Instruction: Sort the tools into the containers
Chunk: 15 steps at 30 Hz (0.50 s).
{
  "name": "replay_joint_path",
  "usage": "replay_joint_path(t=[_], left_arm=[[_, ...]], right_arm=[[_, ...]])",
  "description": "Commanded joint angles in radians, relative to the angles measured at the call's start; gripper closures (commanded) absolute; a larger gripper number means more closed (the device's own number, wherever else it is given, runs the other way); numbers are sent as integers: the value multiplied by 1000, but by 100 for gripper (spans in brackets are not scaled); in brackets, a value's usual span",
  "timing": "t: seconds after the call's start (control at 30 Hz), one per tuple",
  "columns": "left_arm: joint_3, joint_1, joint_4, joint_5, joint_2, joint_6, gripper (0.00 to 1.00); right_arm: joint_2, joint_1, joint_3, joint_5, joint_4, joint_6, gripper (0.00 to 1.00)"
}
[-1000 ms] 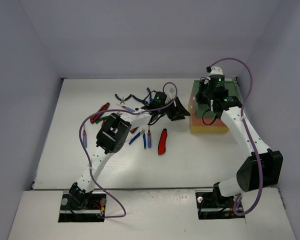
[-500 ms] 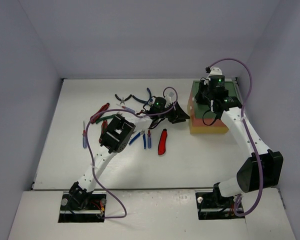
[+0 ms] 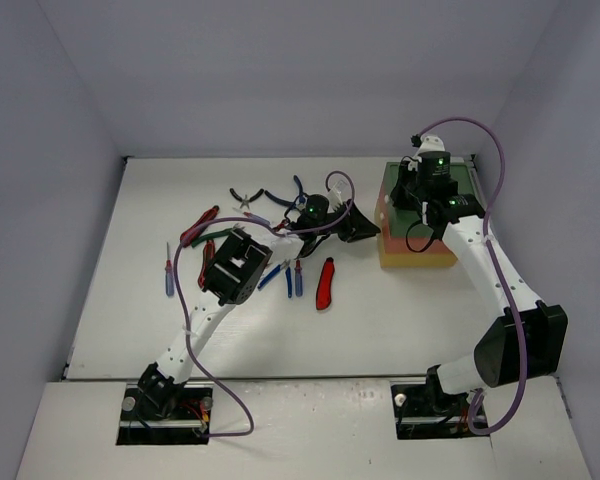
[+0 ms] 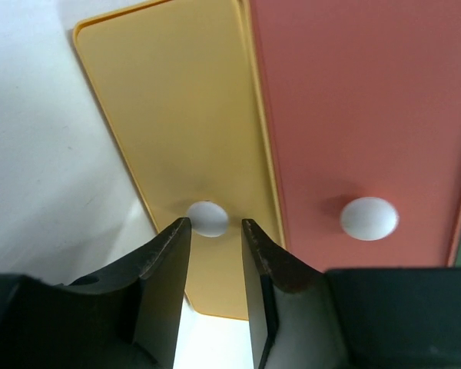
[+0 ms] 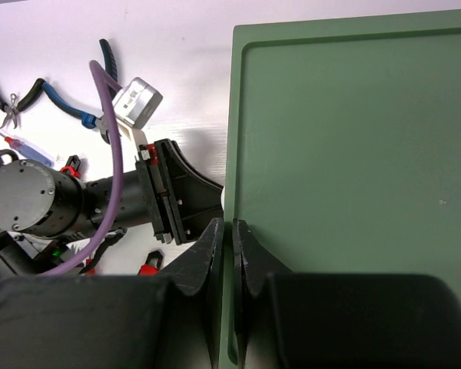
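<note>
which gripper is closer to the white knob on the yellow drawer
Left. The left gripper brackets the yellow drawer's knob; the right gripper is up at the green top.

L arm (image 3: 194, 322) runs from lower left up to frame centre, wrist approx level. L gripper (image 4: 215, 233) jaws apart, narrow gap. R arm (image 3: 502, 282) climbs the right side. R gripper (image 5: 232, 229) slants down to the left, jaws pressed together.
</note>
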Motion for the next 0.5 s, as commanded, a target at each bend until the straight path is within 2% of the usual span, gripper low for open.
replay_joint_path(t=[0.0,0.2,0.47], left_arm=[[61,-11,155,32,-28,-40,71],[59,-10,167,28,-19,-49,72],[80,-10,261,19,11,-112,71]], right_arm=[[-41,6,-6,-56,-6,-6,100],[-36,5,-9,-64,-5,-7,100],[-37,5,-11,-68,-6,-12,100]])
